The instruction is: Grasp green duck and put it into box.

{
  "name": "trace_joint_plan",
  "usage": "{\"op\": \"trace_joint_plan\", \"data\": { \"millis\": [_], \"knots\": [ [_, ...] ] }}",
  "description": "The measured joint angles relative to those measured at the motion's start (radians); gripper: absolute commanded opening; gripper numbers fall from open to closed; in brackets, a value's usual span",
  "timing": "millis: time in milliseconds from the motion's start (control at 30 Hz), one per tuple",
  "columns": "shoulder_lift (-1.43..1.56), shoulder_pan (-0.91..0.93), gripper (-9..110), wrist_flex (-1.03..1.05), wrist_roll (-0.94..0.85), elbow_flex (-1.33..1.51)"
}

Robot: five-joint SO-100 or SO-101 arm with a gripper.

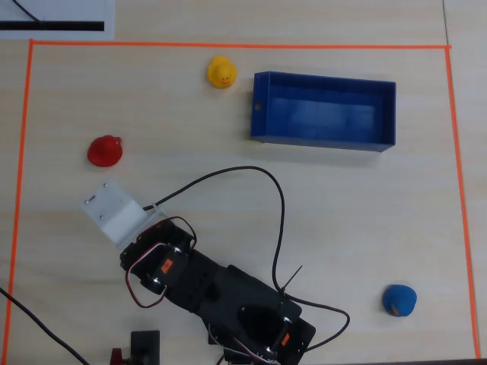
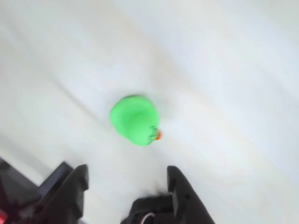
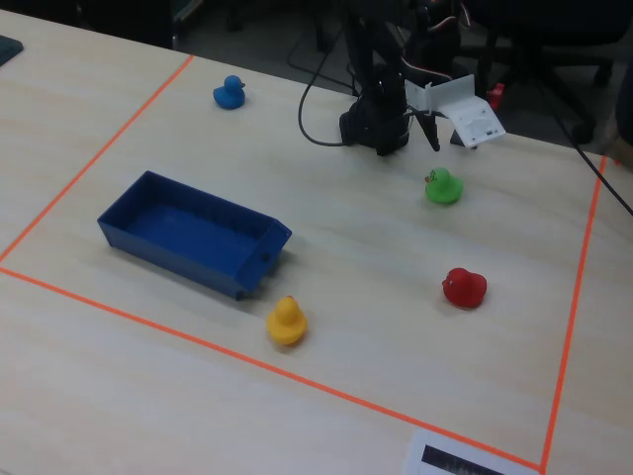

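1. Fingertips first: two dark fingers rise from the bottom edge of the wrist view, and the gripper has its jaws part open with nothing between them.
2. Green duck sits on the pale table just ahead of the open jaws, clear of both fingers, its orange beak turned toward the right finger's side in that view. The shot is blurred.
3. Over to the fixed view: the duck stands upright on the table, just in front of and below the gripper, no contact.
4. A white plate juts from the gripper there. From overhead that same plate covers the spot where the duck would be, so the duck is hidden in that view.
5. Box, blue and low-walled, lies well away from the jaws, off to the left in the fixed view; overhead it sits at upper right, and nothing shows inside it.
6. Yellow duck rests just beside the box's near corner, far from the jaws.
7. Red duck is beyond the green one as seen from the jaws, the two apart.
8. Blue duck sits off to the gripper's far side, well apart, near the orange tape.
9. Black cable loops over the table from the arm in the overhead view.
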Motion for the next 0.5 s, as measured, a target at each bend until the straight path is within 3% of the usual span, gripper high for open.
{"op": "trace_joint_plan", "data": {
  "millis": [267, 500],
  "knots": [
    [-0.15, -0.02, 33, -0.003, 0.101, 0.006],
    [-0.275, 0.02, 31, -0.072, 0.133, 0.008]
  ]
}}
